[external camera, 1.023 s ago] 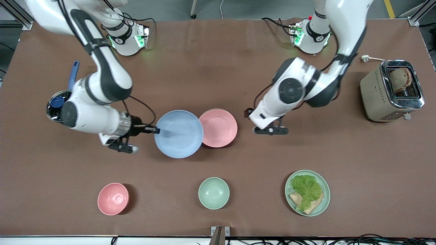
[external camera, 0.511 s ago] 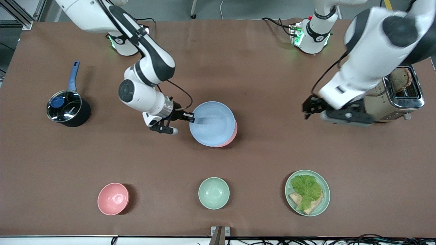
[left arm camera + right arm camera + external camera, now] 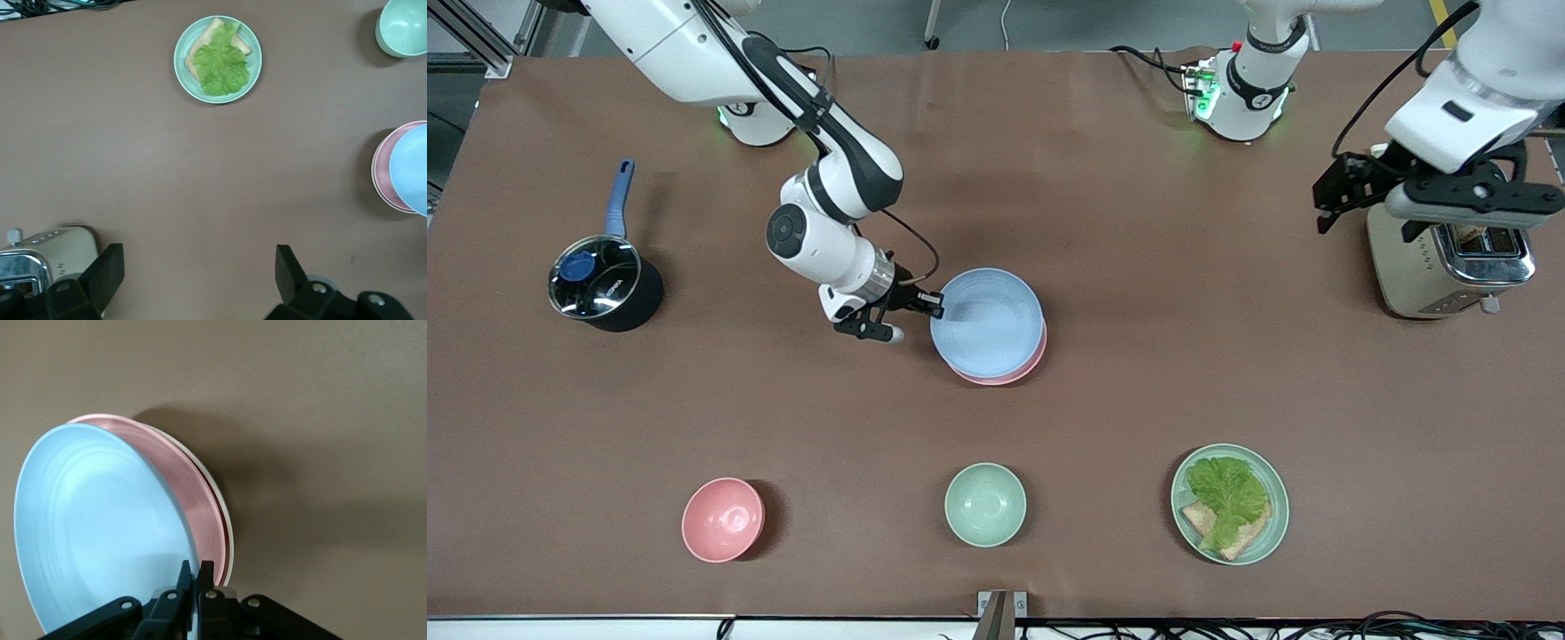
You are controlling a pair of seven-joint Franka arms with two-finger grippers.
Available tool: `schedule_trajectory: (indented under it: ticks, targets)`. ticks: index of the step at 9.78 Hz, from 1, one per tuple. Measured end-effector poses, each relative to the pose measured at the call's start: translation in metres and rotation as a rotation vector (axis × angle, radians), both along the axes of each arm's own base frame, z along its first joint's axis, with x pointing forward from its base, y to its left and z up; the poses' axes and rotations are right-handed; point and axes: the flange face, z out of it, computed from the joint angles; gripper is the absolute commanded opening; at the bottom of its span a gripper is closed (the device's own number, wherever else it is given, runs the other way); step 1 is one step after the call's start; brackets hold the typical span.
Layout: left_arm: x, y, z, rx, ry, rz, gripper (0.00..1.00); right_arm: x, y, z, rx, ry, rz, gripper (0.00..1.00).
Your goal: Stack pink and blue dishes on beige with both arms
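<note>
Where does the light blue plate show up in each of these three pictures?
Front view: blue plate at mid-table, over the pink plate, its rim gripped by the right gripper.
Left wrist view: blue plate cut off at the picture's edge.
Right wrist view: blue plate fills the foreground.
Shared landmark: the pink plate.

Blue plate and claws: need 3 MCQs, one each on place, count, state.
1. The blue plate is over:
A. the pink plate
B. the toaster
C. the saucepan

2. Small bowls nearest the front camera:
A. one
B. two
C. three

3. The right claw is:
A. open over a bowl
B. shut on the blue plate's rim
C. out of view

Key: 1 A, the pink plate peeks out beneath it. 2 B, a pink bowl and a mint-green bowl. 3 B, the right wrist view shows its fingers pinching the rim.
</note>
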Motion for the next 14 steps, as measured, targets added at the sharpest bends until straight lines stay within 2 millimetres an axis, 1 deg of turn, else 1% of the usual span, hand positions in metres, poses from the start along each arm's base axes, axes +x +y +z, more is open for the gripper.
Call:
schedule_trajectory:
  ticks: [1,2,3,4,5,6,7,8,9,10,11,12,14]
  targets:
    - [0.002,0.008,0.014,-0.004,-0.008,0.014,1.00,-0.003,0.001,-0.006,0.000,-0.009,-0.004,0.05]
    - [0.003,0.015,0.031,-0.004,0.007,0.025,1.00,-0.004,0.000,-0.014,0.001,-0.012,-0.011,0.51]
    - [0.004,0.019,0.049,-0.005,0.020,0.033,1.00,-0.005,-0.001,-0.020,-0.001,-0.008,-0.016,1.00]
    - [0.005,0.022,0.063,-0.007,0.023,0.038,1.00,-0.004,-0.003,-0.023,-0.002,-0.003,-0.020,1.00]
    - [0.005,0.027,0.070,-0.008,0.025,0.046,1.00,-0.002,-0.006,-0.023,-0.003,-0.004,-0.026,1.00]
    - [0.004,0.034,0.071,-0.008,0.031,0.058,1.00,0.001,-0.011,-0.016,-0.006,0.004,-0.024,1.00]
    - [0.004,0.036,0.071,-0.008,0.035,0.062,1.00,0.007,-0.020,0.006,-0.021,0.044,-0.001,1.00]
    - [0.003,0.034,0.070,-0.006,0.042,0.059,1.00,0.018,-0.040,0.047,-0.058,0.081,0.037,1.00]
    - [0.002,0.032,0.070,-0.005,0.047,0.056,1.00,0.030,-0.070,0.098,-0.122,0.091,0.067,1.00]
    - [0.001,0.031,0.070,-0.006,0.051,0.056,1.00,0.038,-0.105,0.149,-0.200,0.084,0.070,1.00]
    - [-0.001,0.031,0.070,-0.008,0.060,0.056,1.00,0.043,-0.145,0.197,-0.283,0.069,0.055,1.00]
    - [-0.003,0.031,0.069,-0.010,0.072,0.056,1.00,0.047,-0.182,0.237,-0.363,0.053,0.031,1.00]
    - [-0.005,0.031,0.068,-0.009,0.089,0.058,1.00,0.055,-0.245,0.310,-0.435,0.043,-0.006,1.00]
